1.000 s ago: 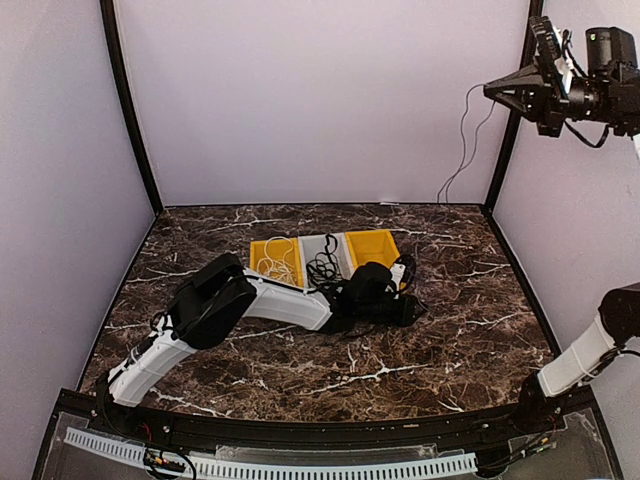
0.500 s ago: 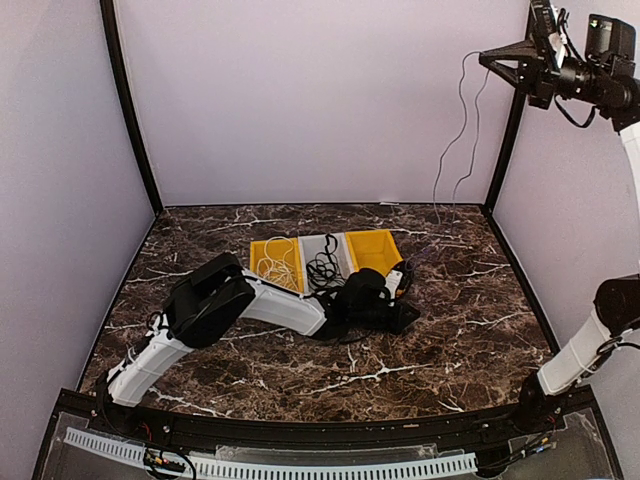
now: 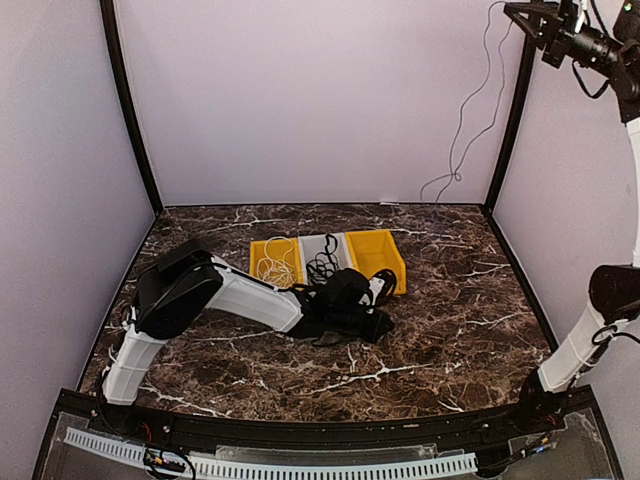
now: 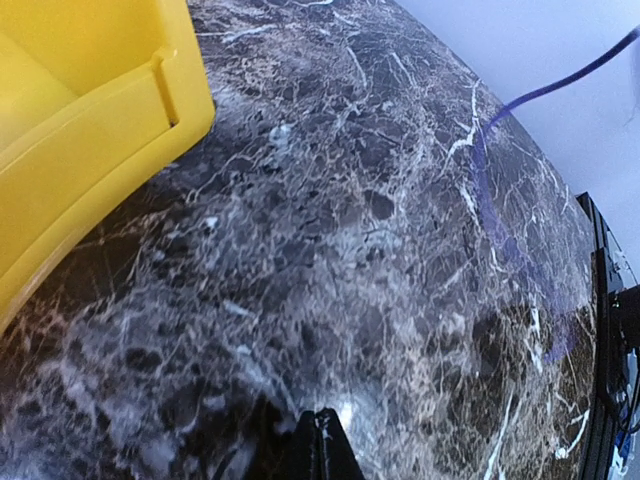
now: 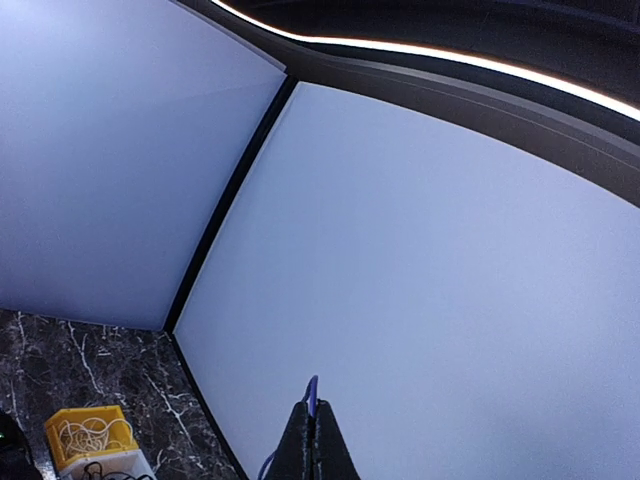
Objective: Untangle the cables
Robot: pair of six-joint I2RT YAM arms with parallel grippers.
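My right gripper (image 5: 315,432) is up high, clenched on the thin dark cable (image 5: 312,388), which hangs to the table's (image 3: 450,320) back corner. Left gripper (image 4: 322,445) is clamped shut at the tabletop beside the yellow bin (image 4: 90,120); can't tell if it's pinching anything.

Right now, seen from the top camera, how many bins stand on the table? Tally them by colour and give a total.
Yellow bins: 2, the left one and the right one
Light grey bin: 1
Total: 3
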